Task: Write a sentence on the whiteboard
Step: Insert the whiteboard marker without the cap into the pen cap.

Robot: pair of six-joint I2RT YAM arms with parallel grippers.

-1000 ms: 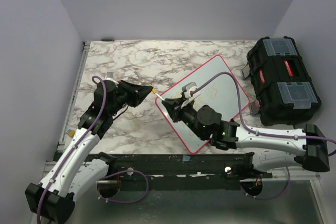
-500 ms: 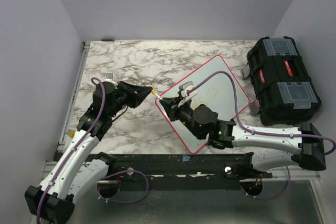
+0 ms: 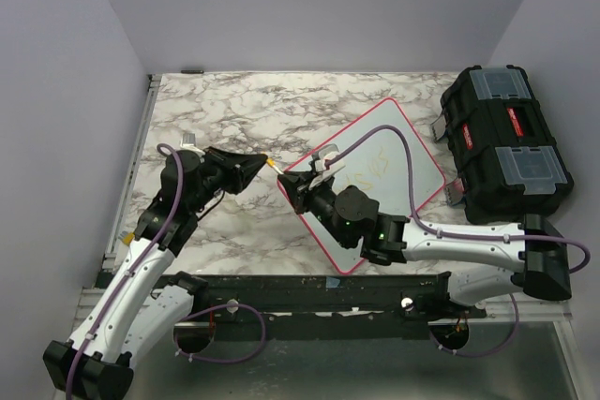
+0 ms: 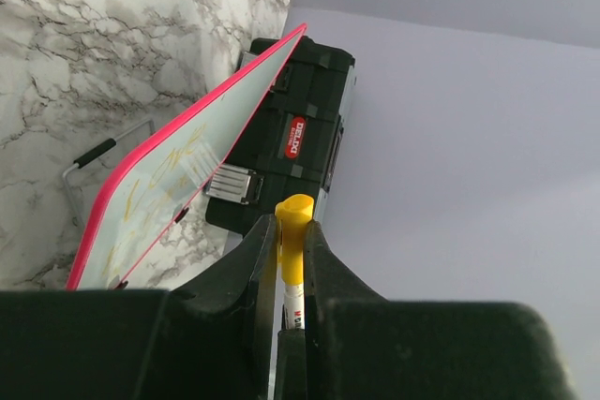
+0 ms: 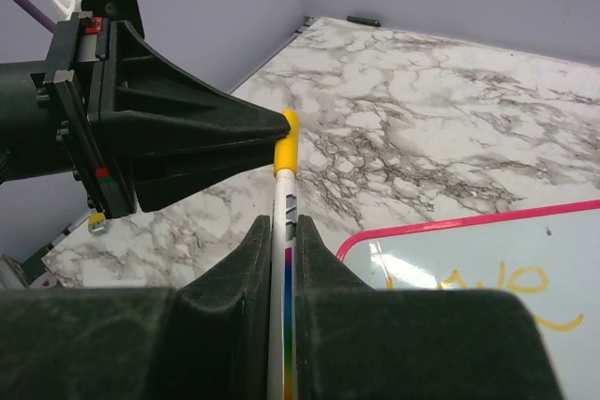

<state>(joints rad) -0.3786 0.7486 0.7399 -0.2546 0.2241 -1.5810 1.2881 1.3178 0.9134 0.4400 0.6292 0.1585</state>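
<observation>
Nearest, the marker [image 5: 286,180] is clenched by both the right hand [image 5: 284,227] at its barrel and the left hand [image 4: 292,229] at its yellow cap [image 5: 289,138], so capping is judged the step remaining, while beyond, right of centre on the table [image 3: 234,110], the pink-rimmed whiteboard [image 3: 417,152] is already lettered with the faint yellow-orange sentence [image 3: 370,167].

Right arm [image 3: 375,227] hides the whiteboard's [image 3: 427,168] near-left part from above; sentence [image 3: 370,168] too faint and small to read; board cut off by the right wrist frame; marker [image 5: 284,185] barrel buried inside right gripper [image 5: 285,227].
</observation>
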